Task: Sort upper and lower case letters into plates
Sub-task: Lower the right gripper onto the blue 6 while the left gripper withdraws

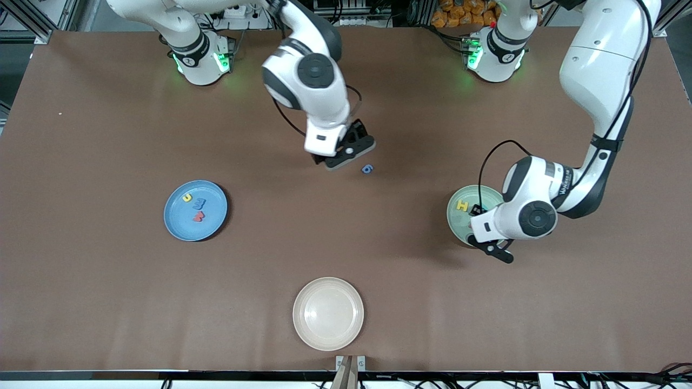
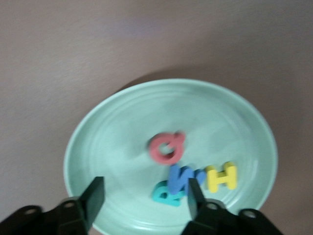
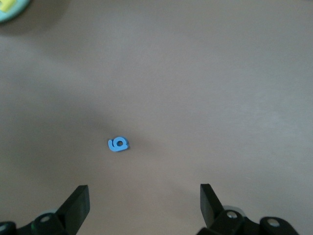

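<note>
1. A wide table [image 1: 108,302] covered in a matte brown sheet fills nearly the whole front view; the surface is plain, with faint creases.
2. A round cream-white shallow plate [image 1: 328,313] sits on the table near the edge closest to the front camera, about midway along it.
3. Aluminium frame struts [image 1: 32,21] show at the corners past the table's top edge.
4. A heap of small orange objects [image 1: 462,13] lies above the table's top edge; what they are cannot be told.
5. Black cables [image 1: 665,373] run along the bottom edge, beside a small metal bracket [image 1: 350,363].
6. Light is even and soft; shadows are weak.
</note>
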{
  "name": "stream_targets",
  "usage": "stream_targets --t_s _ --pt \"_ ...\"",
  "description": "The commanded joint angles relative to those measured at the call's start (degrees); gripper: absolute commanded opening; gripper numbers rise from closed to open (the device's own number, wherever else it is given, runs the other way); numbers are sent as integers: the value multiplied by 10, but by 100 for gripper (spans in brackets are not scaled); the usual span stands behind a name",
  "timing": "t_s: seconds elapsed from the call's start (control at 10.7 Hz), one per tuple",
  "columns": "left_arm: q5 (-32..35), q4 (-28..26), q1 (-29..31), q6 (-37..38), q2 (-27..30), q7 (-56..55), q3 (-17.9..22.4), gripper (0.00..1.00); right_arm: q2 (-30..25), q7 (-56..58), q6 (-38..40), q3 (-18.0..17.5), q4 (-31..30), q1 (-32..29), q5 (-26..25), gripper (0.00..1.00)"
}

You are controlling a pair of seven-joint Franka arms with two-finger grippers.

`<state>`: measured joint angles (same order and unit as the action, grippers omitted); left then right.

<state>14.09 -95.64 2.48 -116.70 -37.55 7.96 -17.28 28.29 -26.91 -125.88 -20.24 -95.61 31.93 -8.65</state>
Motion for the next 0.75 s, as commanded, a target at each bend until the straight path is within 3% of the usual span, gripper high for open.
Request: stream_targets --t_s 0.0,0.19,0.47,0.65 --pt "1 -2 11 -1 8 10 -5 100 67 -80 -30 -2 24 42 -63 100" --pt "-3 11 18 -3 12 4 -5 100 111 -120 -29 -1 72 75 -67 100" --pt "-13 50 46 -2 17 -42 -6 100 163 -164 -30 2 103 105 -140 100" --pt "-41 62 45 -2 26 -140 -10 100 185 -149 -30 2 114 106 -173 100"
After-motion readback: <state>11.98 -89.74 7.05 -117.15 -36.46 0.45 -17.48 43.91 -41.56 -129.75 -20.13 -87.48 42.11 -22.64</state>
